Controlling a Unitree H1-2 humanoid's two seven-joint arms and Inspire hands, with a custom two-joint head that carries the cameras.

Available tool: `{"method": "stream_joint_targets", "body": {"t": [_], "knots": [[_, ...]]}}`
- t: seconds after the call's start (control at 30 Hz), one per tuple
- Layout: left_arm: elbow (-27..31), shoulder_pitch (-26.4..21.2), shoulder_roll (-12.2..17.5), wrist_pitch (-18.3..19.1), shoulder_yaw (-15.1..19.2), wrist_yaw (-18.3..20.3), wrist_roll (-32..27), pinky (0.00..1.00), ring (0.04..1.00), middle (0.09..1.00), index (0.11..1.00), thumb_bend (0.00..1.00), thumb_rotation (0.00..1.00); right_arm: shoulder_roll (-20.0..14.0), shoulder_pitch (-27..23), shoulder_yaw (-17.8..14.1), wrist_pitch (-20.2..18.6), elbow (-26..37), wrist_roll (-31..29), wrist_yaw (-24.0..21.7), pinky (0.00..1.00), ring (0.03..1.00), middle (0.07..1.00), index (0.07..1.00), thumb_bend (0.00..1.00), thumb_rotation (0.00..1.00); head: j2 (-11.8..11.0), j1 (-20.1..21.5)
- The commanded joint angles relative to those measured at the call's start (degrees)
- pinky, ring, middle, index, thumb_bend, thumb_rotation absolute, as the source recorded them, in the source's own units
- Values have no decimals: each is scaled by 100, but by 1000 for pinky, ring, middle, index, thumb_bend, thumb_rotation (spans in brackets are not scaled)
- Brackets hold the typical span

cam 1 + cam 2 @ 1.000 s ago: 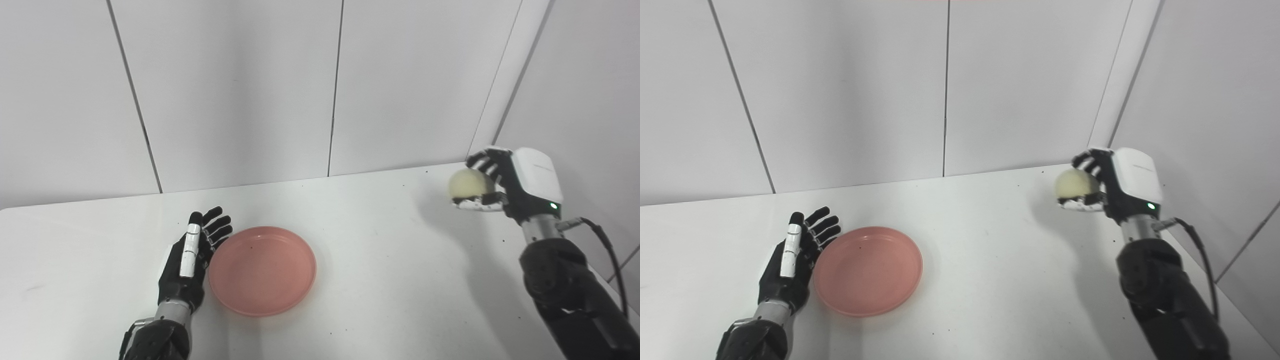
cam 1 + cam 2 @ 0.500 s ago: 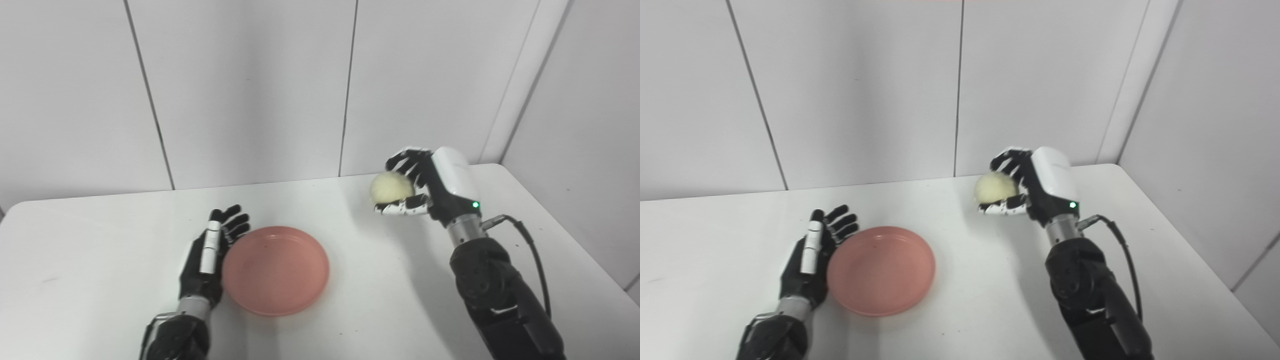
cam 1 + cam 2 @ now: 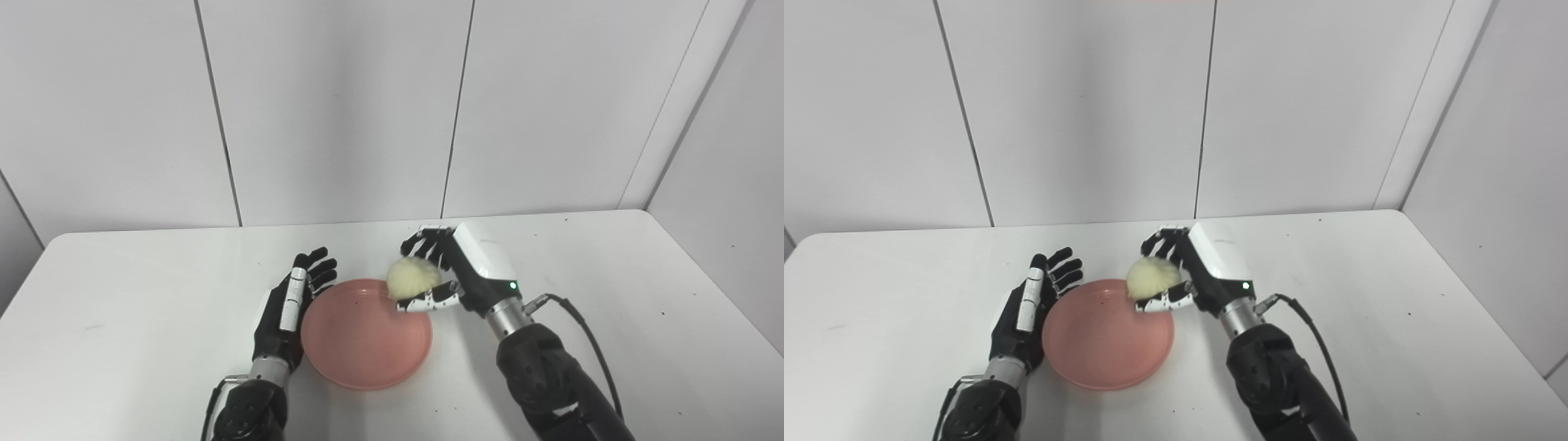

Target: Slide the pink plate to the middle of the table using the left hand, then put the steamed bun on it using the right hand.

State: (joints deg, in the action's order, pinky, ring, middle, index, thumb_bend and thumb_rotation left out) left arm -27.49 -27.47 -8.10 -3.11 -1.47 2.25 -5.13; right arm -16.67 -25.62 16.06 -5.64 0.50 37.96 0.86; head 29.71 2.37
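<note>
The pink plate [image 3: 361, 343] lies flat on the white table [image 3: 122, 343], near its middle. My left hand [image 3: 293, 306] rests open against the plate's left rim, fingers straight and pointing away from me. A pale, round steamed bun [image 3: 413, 277] is held in my right hand [image 3: 456, 275], which is shut on it with fingers above and thumb below. The bun hangs over the plate's far right rim, a little above it.
White wall panels stand behind the table's far edge. The table's right edge [image 3: 716, 288] runs close to the right wall. A black cable [image 3: 582, 318] trails from my right wrist.
My right hand has carried the bun leftward and down, from the table's right side to above the plate's right rim. The camera has panned; the left hand and plate stay put.
</note>
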Motion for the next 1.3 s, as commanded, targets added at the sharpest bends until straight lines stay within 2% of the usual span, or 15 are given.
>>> {"method": "stream_joint_targets", "body": {"t": [0.0, 0.17, 0.37, 0.63, 0.77, 0.9, 0.97, 1.0, 1.03, 1.07, 1.1, 1.27], "knots": [[-148, -49, -79, 70, -6, -37, 16, 789, 821, 795, 779, 694, 913, 35, -236, 25, 397, 31, 33, 115, 352, 405, 449, 515, 526, 0, 10, -16], [-224, -75, -103, -5, -32, -45, 58, 795, 822, 800, 780, 704, 925, 106, -223, 147, 617, -191, 122, 128, 338, 393, 449, 513, 526, 0, 30, -94], [-254, -88, -128, -67, -61, -75, 106, 774, 813, 793, 770, 704, 931, 183, -179, 324, 690, -499, 187, 23, 342, 399, 447, 514, 525, 0, 47, -142], [-353, -140, -138, -49, -42, -112, 102, 785, 821, 796, 768, 697, 931, 218, -178, 489, 1062, -1067, 321, 303, 338, 401, 449, 517, 525, 0, 12, -123], [-347, -127, -138, -53, -34, -85, 84, 789, 821, 793, 766, 697, 926, 211, -201, 540, 1067, -1241, 434, 313, 319, 384, 440, 519, 524, 0, 15, -121], [-333, -108, -137, -59, -46, -76, 98, 790, 820, 792, 767, 715, 920, 216, -204, 544, 1037, -1311, 461, 328, 329, 399, 444, 520, 524, 0, 28, -125], [-317, -96, -133, -45, -52, -90, 117, 779, 815, 788, 762, 719, 921, 216, -190, 530, 1050, -1308, 457, 369, 381, 455, 457, 516, 527, 6, 29, -116], [-312, -91, -129, -39, -54, -94, 123, 778, 816, 785, 759, 722, 923, 218, -181, 526, 1044, -1297, 458, 381, 429, 507, 536, 502, 524, 94, 26, -113], [-321, -91, -127, -37, -52, -98, 127, 778, 816, 784, 758, 723, 923, 218, -157, 513, 1026, -1260, 450, 385, 446, 525, 563, 498, 524, 124, 23, -109], [-325, -89, -124, -32, -50, -97, 128, 779, 816, 782, 756, 719, 924, 219, -136, 503, 1011, -1229, 443, 389, 515, 597, 635, 598, 706, 287, 19, -106], [-340, -89, -116, -39, -57, -94, 140, 781, 817, 784, 758, 716, 927, 219, -116, 492, 1008, -1199, 436, 401, 538, 623, 659, 629, 751, 343, 14, -103], [-376, -82, -90, -59, -46, -23, 80, 807, 830, 796, 770, 706, 932, 235, -35, 433, 1068, -1132, 438, 504, 616, 713, 725, 697, 811, 490, -4, -72]]}}
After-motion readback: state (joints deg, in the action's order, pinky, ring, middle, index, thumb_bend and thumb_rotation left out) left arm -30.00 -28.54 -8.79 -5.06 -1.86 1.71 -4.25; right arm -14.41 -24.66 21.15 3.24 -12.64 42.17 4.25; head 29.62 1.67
